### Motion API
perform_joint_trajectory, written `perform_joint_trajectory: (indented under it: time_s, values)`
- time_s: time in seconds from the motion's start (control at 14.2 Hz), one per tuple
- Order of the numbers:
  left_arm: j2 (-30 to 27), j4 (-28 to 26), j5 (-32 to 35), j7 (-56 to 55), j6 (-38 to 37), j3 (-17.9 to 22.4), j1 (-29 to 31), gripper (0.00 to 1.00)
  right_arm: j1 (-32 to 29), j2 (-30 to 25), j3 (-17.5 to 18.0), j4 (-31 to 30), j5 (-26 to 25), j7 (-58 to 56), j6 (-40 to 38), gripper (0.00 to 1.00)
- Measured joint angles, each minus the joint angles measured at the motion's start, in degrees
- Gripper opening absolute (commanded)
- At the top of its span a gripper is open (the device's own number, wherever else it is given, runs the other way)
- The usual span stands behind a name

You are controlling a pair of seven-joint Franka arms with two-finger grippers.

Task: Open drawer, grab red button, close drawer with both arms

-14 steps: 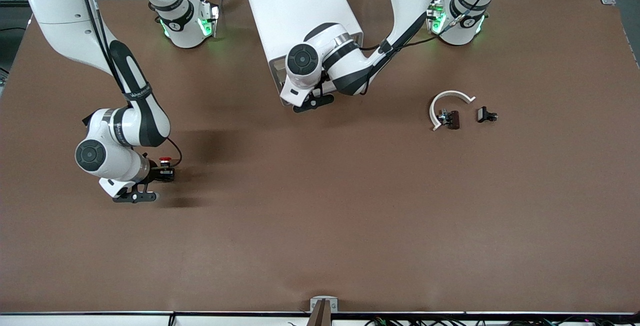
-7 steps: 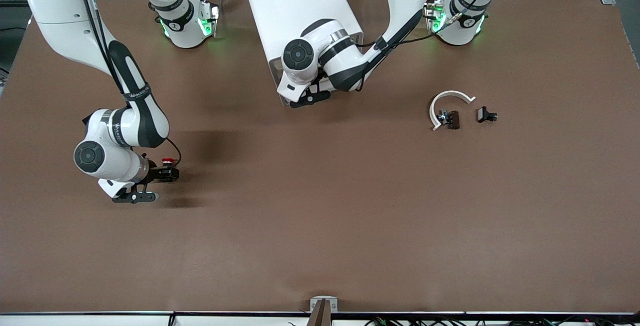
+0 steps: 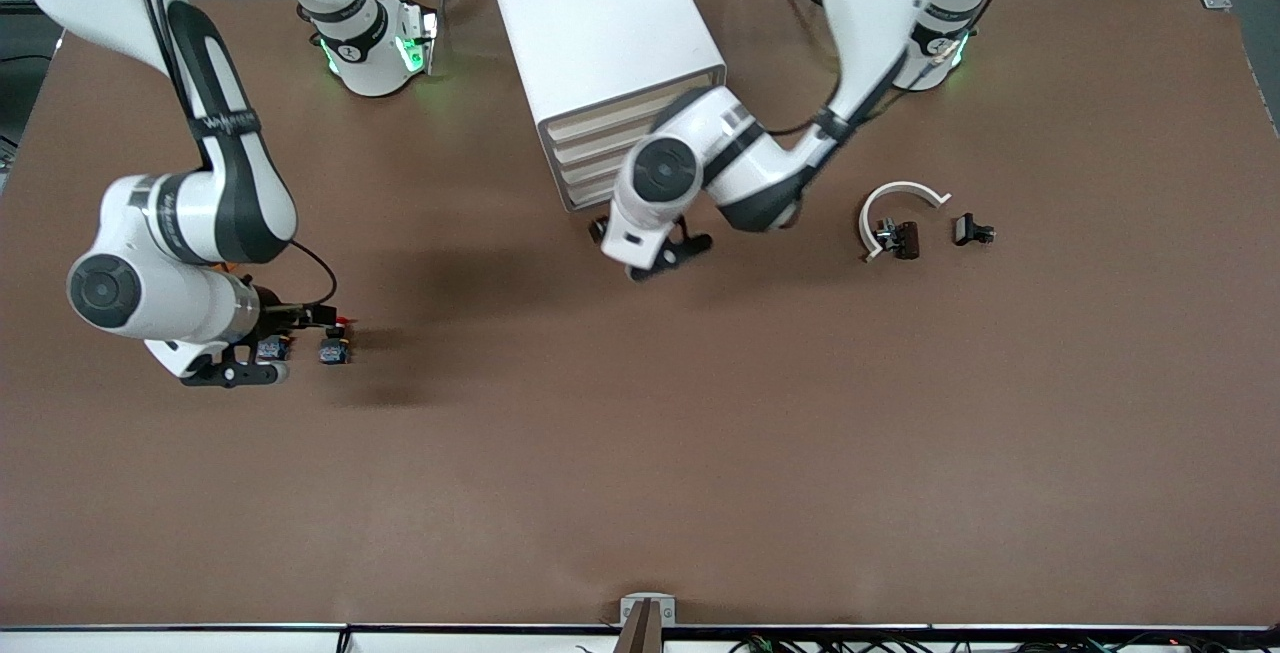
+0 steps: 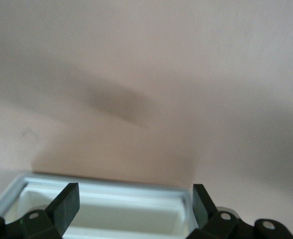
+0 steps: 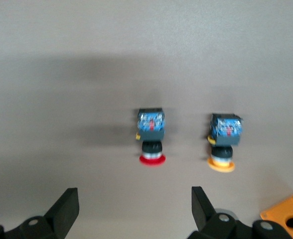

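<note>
The small red-capped push-button on a dark blocky body [image 5: 151,136] is lying on the brown table beside an orange-capped twin [image 5: 224,142], under the right gripper [image 5: 131,209], fingers apart. The left gripper [image 4: 134,209], also spread, is hanging before the white drawer cabinet [image 3: 600,53]. Regrasping risks seizing the twin.

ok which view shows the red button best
The right wrist view: the red button lies on the table in full sight, dark body and red cap clear, beside the orange-capped button, with the open right gripper above it. The front view shows it only as a small speck. The left wrist view misses it.
</note>
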Motion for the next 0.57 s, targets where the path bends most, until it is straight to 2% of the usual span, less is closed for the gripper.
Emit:
perform_joint_trajectory:
  time_s: [0.28, 0.57]
  values:
    - [-2.39, 3.00, 0.55, 7.43, -3.91, 0.06, 10.74, 1.00, 0.09, -5.88, 0.08, 0.01, 0.00, 0.12, -5.80, 1.00]
    - [-4.39, 5.09, 1.31, 20.75, -5.21, 0.07, 20.43, 1.00, -0.07, -12.91, -0.12, 0.07, -0.06, -0.20, -11.32, 1.00]
